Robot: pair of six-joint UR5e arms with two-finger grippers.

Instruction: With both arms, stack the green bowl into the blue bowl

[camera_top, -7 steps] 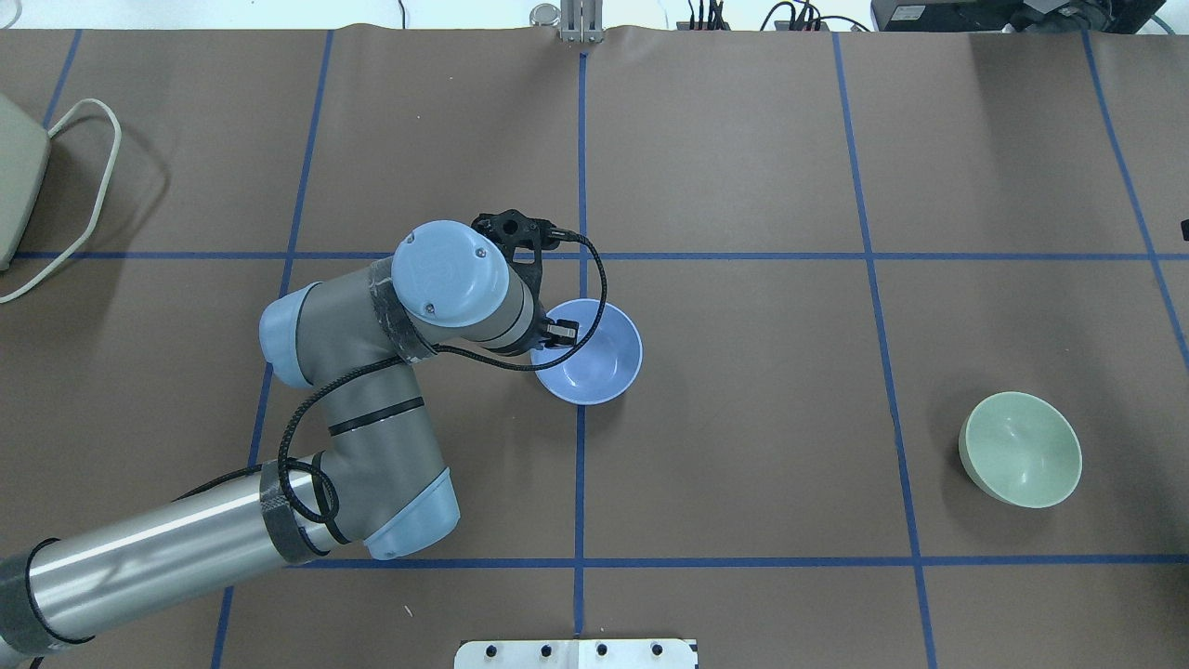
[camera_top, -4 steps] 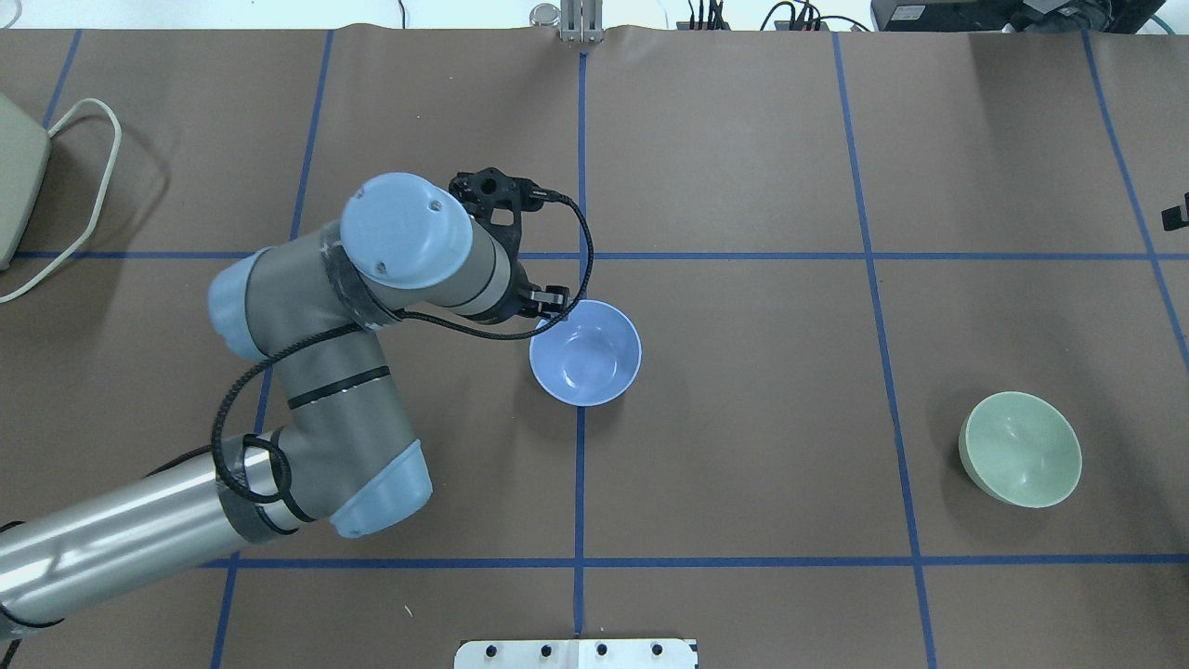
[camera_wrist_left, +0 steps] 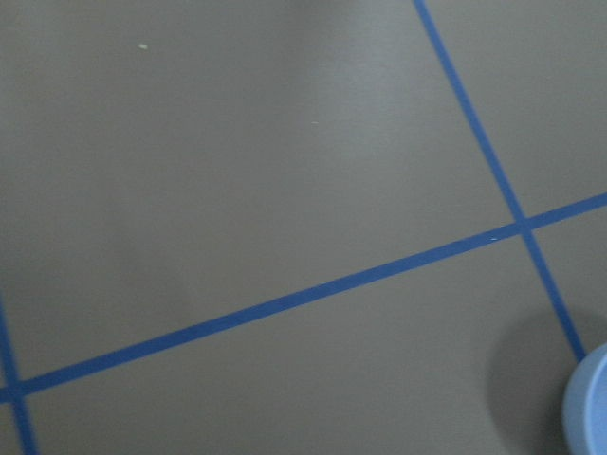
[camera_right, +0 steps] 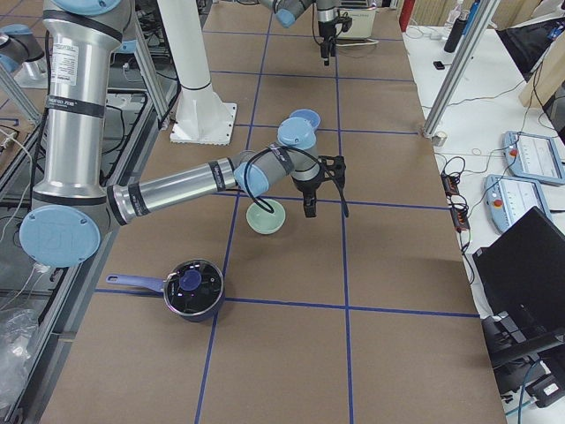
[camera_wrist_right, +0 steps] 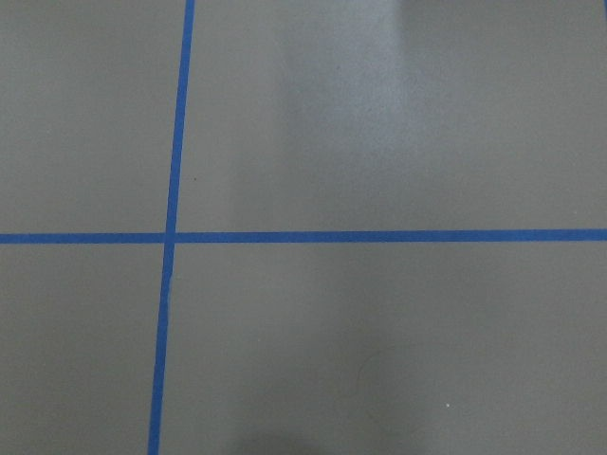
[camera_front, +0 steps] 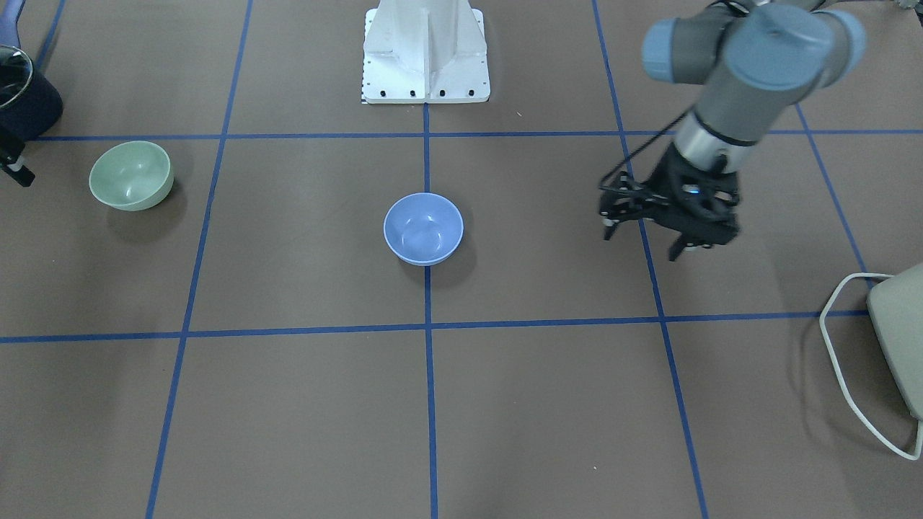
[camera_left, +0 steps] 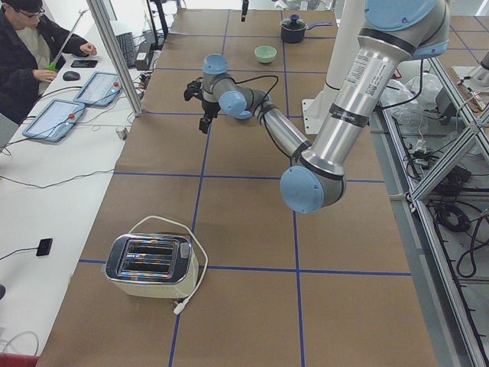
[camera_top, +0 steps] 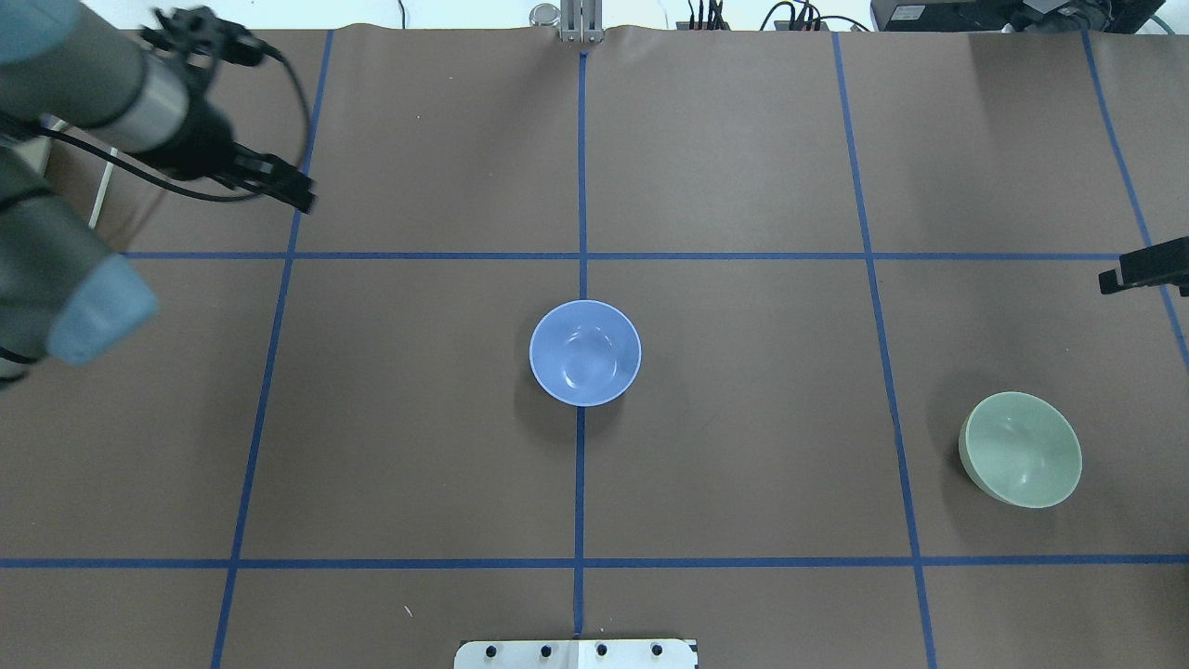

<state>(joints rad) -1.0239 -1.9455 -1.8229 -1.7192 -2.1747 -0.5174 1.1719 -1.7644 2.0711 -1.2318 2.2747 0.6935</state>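
The blue bowl (camera_top: 585,353) stands upright and alone at the table's centre; it also shows in the front view (camera_front: 423,228). The green bowl (camera_top: 1022,450) stands upright at the right, seen at the left of the front view (camera_front: 131,175). My left gripper (camera_front: 643,242) is open and empty, held above the table well to the left of the blue bowl, also visible from overhead (camera_top: 295,189). My right gripper (camera_top: 1143,269) shows only one black finger at the right edge, beyond the green bowl. The right side view (camera_right: 309,208) shows it close beside that bowl.
A toaster (camera_left: 153,265) with a white cord sits at the table's left end. A dark pot with a glass lid (camera_right: 192,289) stands at the right end, near the green bowl. The white stand (camera_front: 425,50) is at the robot's side. An operator (camera_left: 30,53) sits beyond the table.
My left gripper has left the blue bowl's rim and pulled away up and to the far left. The blue bowl stayed put. The right gripper's finger has come further in at the right edge.
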